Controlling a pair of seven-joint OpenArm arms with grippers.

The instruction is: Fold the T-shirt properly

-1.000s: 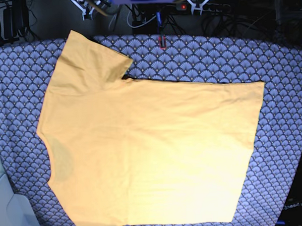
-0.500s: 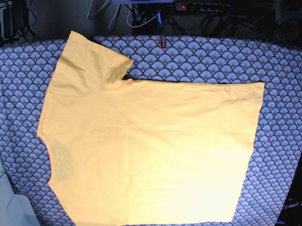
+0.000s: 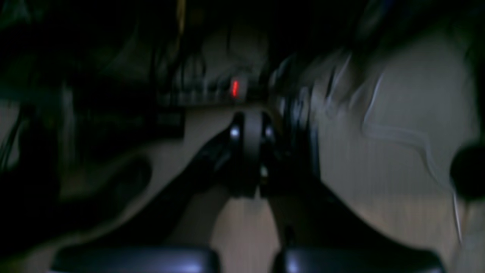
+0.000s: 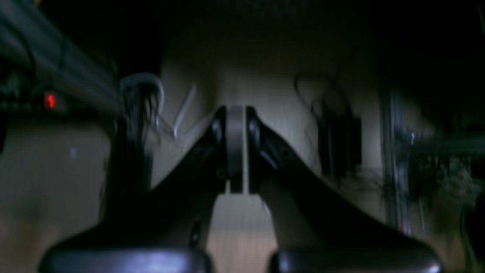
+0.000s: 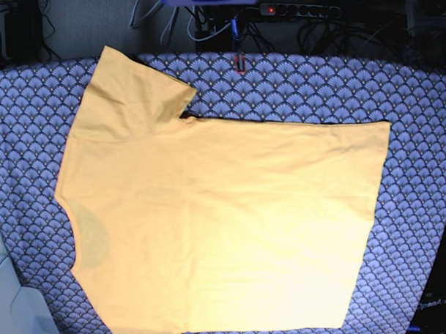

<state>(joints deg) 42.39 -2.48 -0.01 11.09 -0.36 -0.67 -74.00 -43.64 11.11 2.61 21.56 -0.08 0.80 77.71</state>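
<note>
The plain yellow-orange cotton T-shirt (image 5: pixel 225 225) carries no print, only a slightly darker patch near its neckline. Beneath it, the counter's blue-grey cloth (image 5: pixel 315 83) bears a repeating scale pattern of pale fans outlined in dark lines. A red light (image 5: pixel 270 10) glows on the black power strip (image 5: pixel 298 10).

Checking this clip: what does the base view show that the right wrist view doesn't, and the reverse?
Only the base view shows the T-shirt, spread flat and unfolded on the patterned cloth, collar toward the view's left, one sleeve pointing to the upper left; no arm is in it. Only the right wrist view shows the right gripper, shut and empty, aimed at a dim blurred background away from the shirt. Both catch the power strip's red light.
</note>
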